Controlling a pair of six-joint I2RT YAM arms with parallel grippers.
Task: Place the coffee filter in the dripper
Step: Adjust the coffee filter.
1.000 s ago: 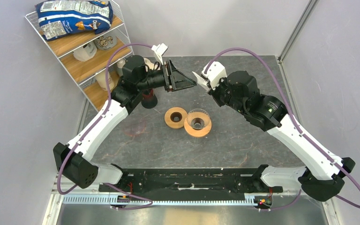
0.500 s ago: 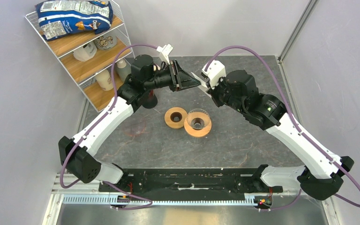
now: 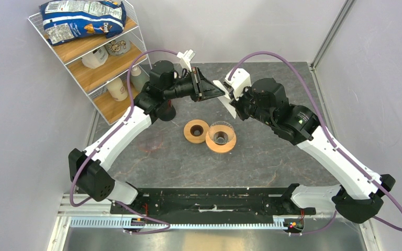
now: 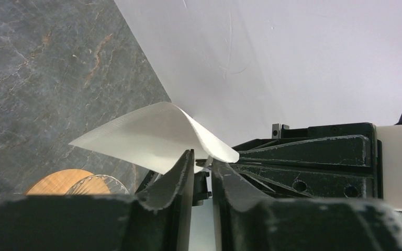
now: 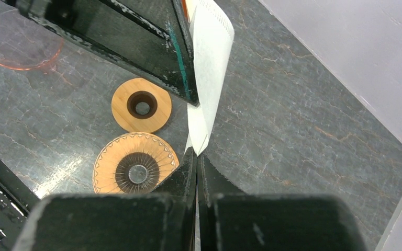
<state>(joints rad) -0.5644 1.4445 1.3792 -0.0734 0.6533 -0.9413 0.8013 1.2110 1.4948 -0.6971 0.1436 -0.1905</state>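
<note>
Filter count: one coffee filter point(image 5: 209, 63), up in the air between the two grippers, over the far part of the table point(image 3: 272, 157). Right gripper point(image 5: 196, 154) is pressed together on the filter's lower corner. Left gripper point(image 4: 202, 157) has its fingers slightly apart at the paper's other edge (can't tell if they touch it). One dripper point(image 3: 220, 137) stands below on the table, nothing inside. One bare wooden ring point(image 3: 196, 130) sits just beside it, to its left.
</note>
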